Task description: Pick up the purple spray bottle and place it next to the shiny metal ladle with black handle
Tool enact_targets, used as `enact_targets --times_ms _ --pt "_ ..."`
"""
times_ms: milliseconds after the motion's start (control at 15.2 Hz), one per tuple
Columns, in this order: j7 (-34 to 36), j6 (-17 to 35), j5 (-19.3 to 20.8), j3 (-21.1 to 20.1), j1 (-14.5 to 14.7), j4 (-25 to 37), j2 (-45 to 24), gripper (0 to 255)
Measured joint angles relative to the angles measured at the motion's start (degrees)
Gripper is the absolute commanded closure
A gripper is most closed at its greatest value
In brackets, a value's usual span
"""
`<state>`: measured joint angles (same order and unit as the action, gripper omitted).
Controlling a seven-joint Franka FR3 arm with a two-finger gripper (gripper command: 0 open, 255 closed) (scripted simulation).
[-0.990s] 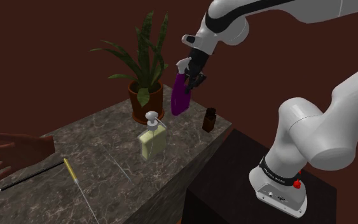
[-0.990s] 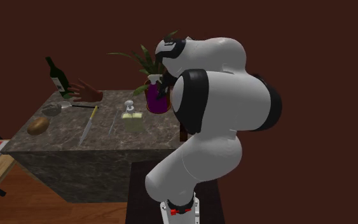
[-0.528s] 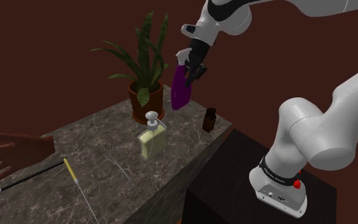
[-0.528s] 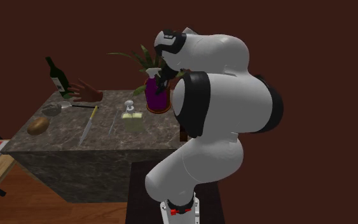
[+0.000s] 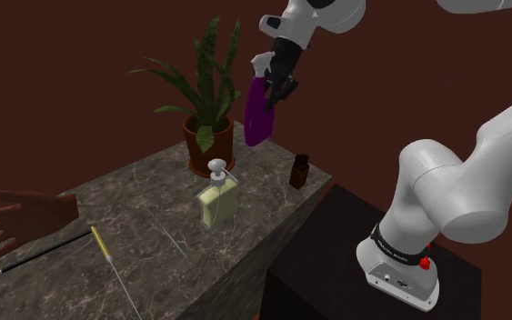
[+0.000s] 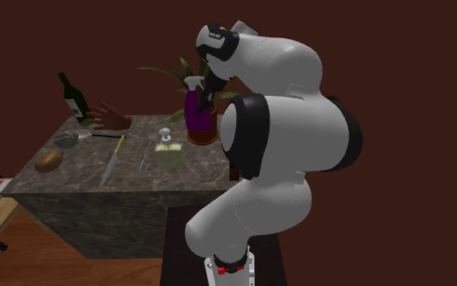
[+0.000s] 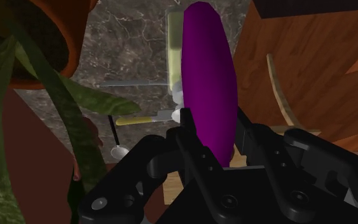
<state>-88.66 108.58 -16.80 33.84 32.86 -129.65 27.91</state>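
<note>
My gripper is shut on the purple spray bottle just below its white trigger head. The bottle hangs in the air in front of the potted plant, well above the marble counter. In the second exterior view the bottle hangs under the gripper above the counter's back right corner. In the wrist view the fingers clasp the purple body from both sides. The metal ladle with its thin black handle lies at the shoulder view's far left, by a brown hand; its bowl also shows in the second exterior view.
A potted plant stands at the counter's back. In front of it are a yellowish soap dispenser, a small brown bottle and a yellow-handled utensil. A dark wine bottle and a potato sit near the ladle.
The gripper has lifted the purple bottle higher above the counter, staying close to the plant. Nothing on the counter has moved.
</note>
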Motion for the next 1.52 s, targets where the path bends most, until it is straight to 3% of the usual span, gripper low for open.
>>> enact_targets --times_ms 924,1518 --pt "4.35 -9.5 0.11 -1.19 0.0 10.55 0.3 255" --pt "9.94 0.71 -3.97 -7.79 3.86 6.6 -3.38 255"
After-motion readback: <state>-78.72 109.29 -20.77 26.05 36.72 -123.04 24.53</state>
